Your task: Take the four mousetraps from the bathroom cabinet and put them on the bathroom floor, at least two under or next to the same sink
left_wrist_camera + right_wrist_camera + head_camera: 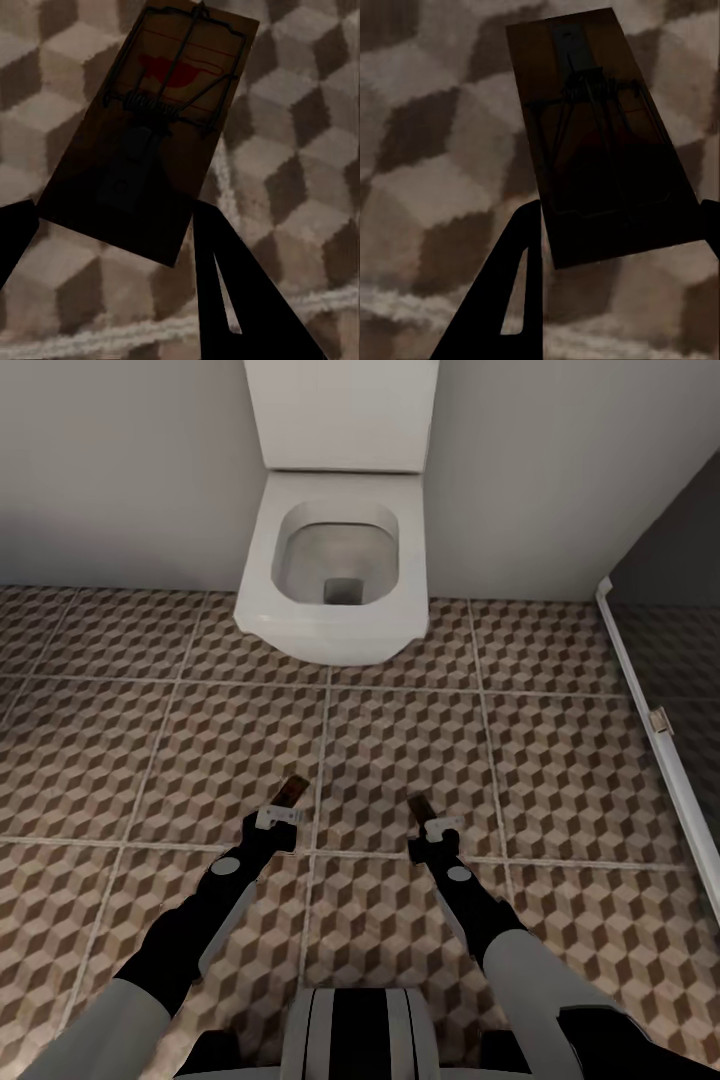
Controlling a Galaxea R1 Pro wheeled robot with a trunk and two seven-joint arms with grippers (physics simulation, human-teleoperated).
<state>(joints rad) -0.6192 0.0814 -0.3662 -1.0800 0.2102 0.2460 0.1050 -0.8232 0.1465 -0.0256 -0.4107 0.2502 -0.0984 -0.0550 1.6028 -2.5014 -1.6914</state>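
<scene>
- Left end effector (291,798) clamps one mousetrap (146,127) by its end, board out front.
- Right end effector (424,812) grips another mousetrap (604,131) likewise.
- Both hang over bathroom floor (560,760), facing the toilet (335,565); likely carried toward a drop spot.

The white ceramic toilet (335,560) has its cistern cut off by the head view's top edge. In the wrist views, each brown wooden mousetrap's (150,127) near end is visible in shadow between dark fingers (247,300); the second trap (600,135) is shadowed, wire detail indistinct.
</scene>
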